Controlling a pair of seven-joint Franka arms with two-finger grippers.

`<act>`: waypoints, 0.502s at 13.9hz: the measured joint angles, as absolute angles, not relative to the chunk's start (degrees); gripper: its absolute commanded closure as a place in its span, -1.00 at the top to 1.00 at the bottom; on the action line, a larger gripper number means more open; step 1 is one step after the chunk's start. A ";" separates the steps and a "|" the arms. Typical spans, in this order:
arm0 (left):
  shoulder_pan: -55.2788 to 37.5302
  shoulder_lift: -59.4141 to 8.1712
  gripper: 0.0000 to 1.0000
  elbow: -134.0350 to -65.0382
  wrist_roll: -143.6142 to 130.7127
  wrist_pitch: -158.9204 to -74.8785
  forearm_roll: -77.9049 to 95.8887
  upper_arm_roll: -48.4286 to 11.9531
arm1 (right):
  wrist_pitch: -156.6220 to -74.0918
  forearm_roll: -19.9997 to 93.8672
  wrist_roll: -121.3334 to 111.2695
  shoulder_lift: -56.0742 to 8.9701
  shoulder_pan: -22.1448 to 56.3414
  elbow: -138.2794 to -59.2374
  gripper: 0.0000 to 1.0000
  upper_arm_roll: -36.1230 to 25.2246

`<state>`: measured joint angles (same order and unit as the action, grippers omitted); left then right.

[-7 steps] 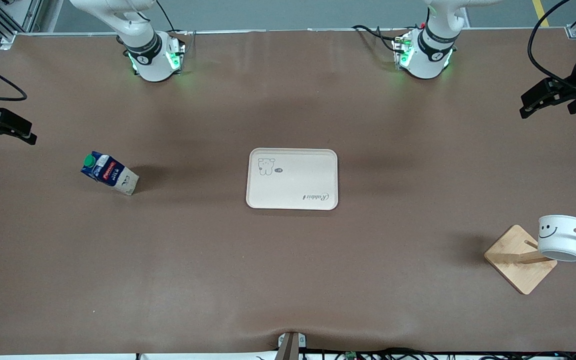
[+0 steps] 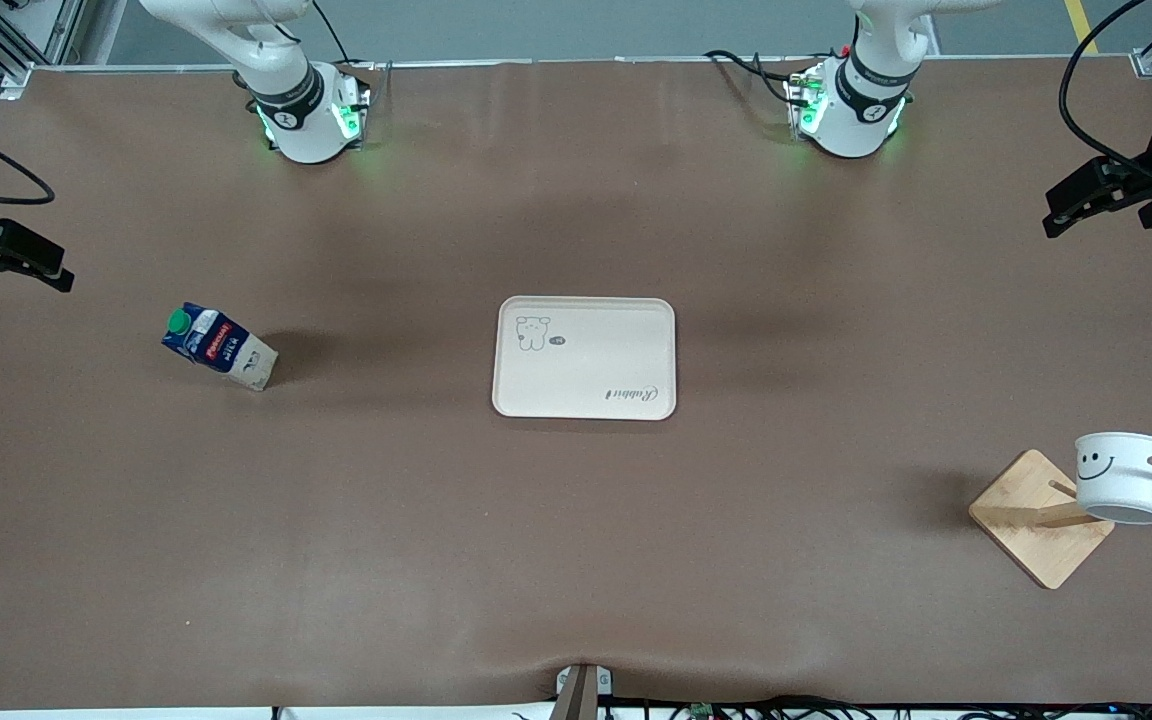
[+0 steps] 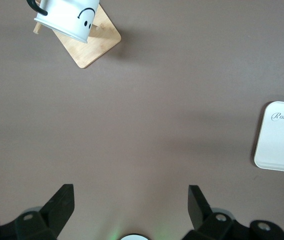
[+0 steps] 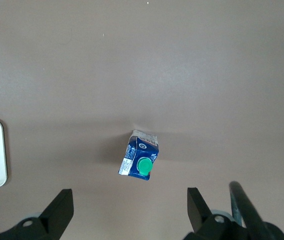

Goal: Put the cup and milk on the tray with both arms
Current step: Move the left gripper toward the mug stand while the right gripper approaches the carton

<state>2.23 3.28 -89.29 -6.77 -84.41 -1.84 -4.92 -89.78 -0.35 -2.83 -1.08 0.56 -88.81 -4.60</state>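
Brown matte tabletop (image 2: 576, 550): cream rectangular tray (image 2: 584, 357) central, blue milk carton (image 2: 219, 346) standing, white smiley cup (image 2: 1124, 477) on wooden stand (image 2: 1038, 517). Left hand (image 2: 1086, 196), right hand (image 2: 21, 258): fingers spread, empty, raised.

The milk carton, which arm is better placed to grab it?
Right: the milk stands toward that arm's end of the table, with the open right gripper hovering near it and nothing between them.

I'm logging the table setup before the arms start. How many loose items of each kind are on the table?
Cup: 1, hanging on the stand
Milk carton: 1
Tray: 1
Wooden stand: 1
Total: 4
Both the left gripper and the right gripper are open and hold nothing.
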 measured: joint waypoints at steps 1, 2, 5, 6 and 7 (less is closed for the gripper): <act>2.31 2.91 1.00 -89.29 -6.77 -84.65 -1.84 -4.84 | -89.83 -0.35 -2.83 -1.09 0.52 -88.81 1.00 -4.61; 2.39 2.45 1.00 -89.29 -6.77 -85.23 -1.87 -4.77 | -89.92 -0.35 -2.83 -1.11 0.47 -88.81 1.00 -4.61; 3.68 1.36 1.00 -90.32 -6.91 -89.92 -1.95 -4.67 | -90.11 -0.35 -2.83 -1.50 0.28 -88.81 1.00 -4.63; 4.48 1.22 1.00 -91.57 -6.92 -92.73 -1.95 -4.64 | -90.14 -0.35 -2.83 -1.75 0.21 -88.81 1.00 -4.64; 5.21 1.17 1.00 -93.08 -6.92 -95.54 -1.95 -4.61 | -90.14 -0.35 -2.83 -2.05 0.17 -88.81 1.00 -4.64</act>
